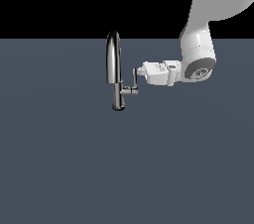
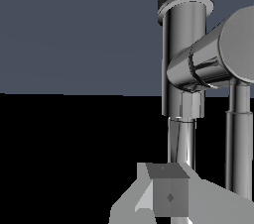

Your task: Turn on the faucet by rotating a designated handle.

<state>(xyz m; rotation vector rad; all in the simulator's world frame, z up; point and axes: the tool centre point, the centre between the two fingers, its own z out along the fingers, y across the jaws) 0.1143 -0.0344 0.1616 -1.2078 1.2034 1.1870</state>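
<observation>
Faucet (image 1: 114, 69) stands on the flat grey surface (image 1: 59, 168), left of centre in the exterior view, toward the far edge of the surface; arched spout up, round dark base down. Handle (image 1: 134, 80): a thin upright lever at the end of a short horizontal stub off the column, on the exterior view's right side of the faucet. Arm comes in from that same right side, wrist held level. Gripper (image 1: 139, 71) sits right at the upper end of the lever, touching or all but touching it. Wrist view shows the column, stub and lever (image 2: 240, 139) close up and one grey finger (image 2: 166, 196) low in the frame; cannot tell from either view whether the jaws are spread or closed, or whether they clasp the lever. Judgement: approach is done, contact is about made. Lever stands upright, so the rotation looks not yet begun; the whole turn is left.
</observation>
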